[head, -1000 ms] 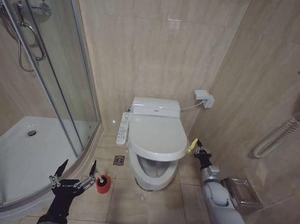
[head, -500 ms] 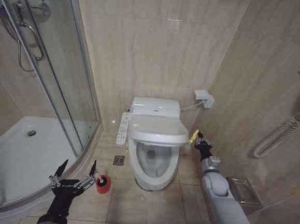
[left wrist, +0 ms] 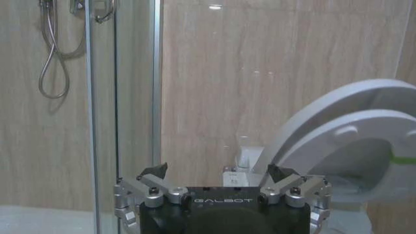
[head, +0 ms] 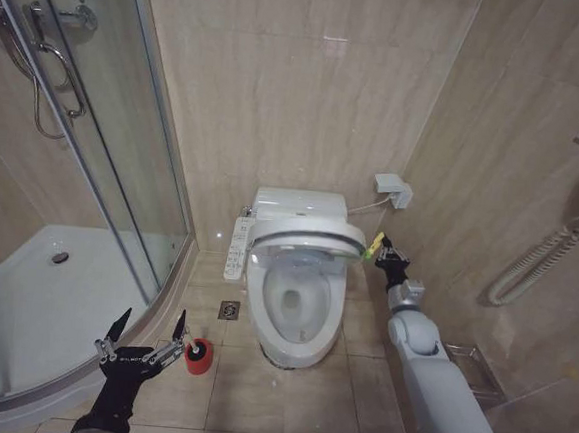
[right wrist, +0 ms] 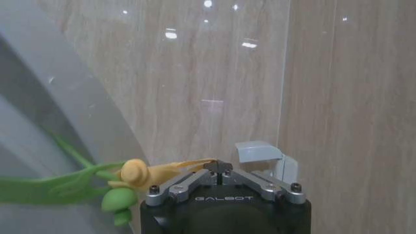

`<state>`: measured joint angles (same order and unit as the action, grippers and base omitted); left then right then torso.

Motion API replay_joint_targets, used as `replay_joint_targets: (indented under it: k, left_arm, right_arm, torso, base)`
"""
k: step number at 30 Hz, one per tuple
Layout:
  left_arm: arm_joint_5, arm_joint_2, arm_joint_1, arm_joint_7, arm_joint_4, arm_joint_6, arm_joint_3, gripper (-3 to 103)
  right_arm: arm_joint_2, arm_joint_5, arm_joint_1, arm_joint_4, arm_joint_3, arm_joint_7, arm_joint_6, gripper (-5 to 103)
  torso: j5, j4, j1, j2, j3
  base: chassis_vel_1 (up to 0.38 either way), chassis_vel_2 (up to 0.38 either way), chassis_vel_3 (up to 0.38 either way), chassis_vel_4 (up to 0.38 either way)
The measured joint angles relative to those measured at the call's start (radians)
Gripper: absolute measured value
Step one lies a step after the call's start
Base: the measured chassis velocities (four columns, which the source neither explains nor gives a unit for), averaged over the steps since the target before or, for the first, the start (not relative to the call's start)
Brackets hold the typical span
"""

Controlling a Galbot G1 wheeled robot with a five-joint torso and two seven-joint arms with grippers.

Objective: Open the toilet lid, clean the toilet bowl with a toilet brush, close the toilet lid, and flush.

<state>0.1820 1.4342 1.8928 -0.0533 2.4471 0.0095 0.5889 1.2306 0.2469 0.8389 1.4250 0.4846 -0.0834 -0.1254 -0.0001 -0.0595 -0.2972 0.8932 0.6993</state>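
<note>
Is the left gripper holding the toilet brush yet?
No: the left gripper hangs open beside the toilet brush, which stands in its red holder.

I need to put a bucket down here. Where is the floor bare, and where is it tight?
Bare tiles lie in front of the toilet bowl. It is tight on its left: the red cup and the open left gripper sit by the shower rim. On its right, the right gripper holds the lid's strap.
</note>
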Motion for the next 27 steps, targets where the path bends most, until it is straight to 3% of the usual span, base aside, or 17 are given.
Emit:
replay_joint_targets:
  k: [27]
  left_arm:
    - [0.000,0.000,0.000,0.000,0.000,0.000,0.000,100]
  right_arm:
    - [-0.050,0.048,-0.288,-0.194,-0.186,-0.054,0.023,0]
  torso:
    - [0.0001,-0.0002,0.000,0.000,0.000]
  base:
    - [0.000,0.000,0.000,0.000]
